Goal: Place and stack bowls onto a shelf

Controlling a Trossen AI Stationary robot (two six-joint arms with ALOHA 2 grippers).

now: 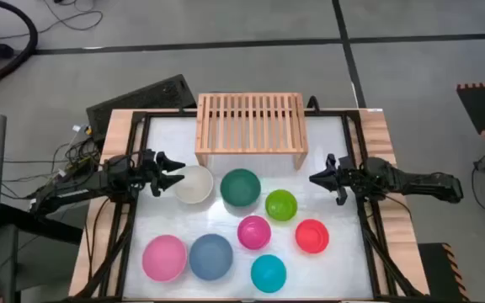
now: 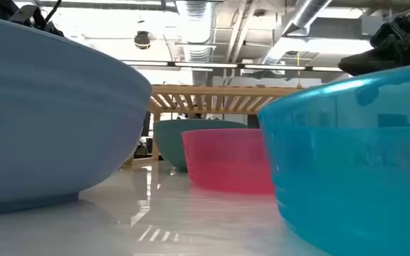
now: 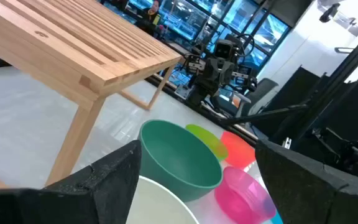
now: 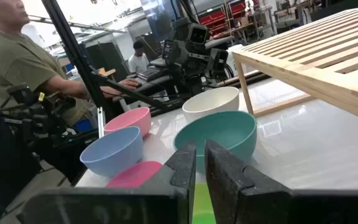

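While all eight round plastic bowls sit loose on the white table (image 1: 327, 147) in front of the low light-wood slatted shelf (image 1: 249, 124), whose top is bare, nothing has been stacked yet. The left gripper (image 1: 173, 173) hovers just beside the larger cream bowl (image 1: 194, 184) with its fingers spread wide, holding nothing. The right gripper (image 1: 319, 178) waits near the smaller lime green bowl (image 1: 281, 204), its fingers nearly together and empty. The larger dark green bowl (image 1: 241, 188) sits between those two bowls. The bowls look light, stiff and smooth, probably slippery on the glossy surface, so pinching the thin rim wall seems the surest hold.
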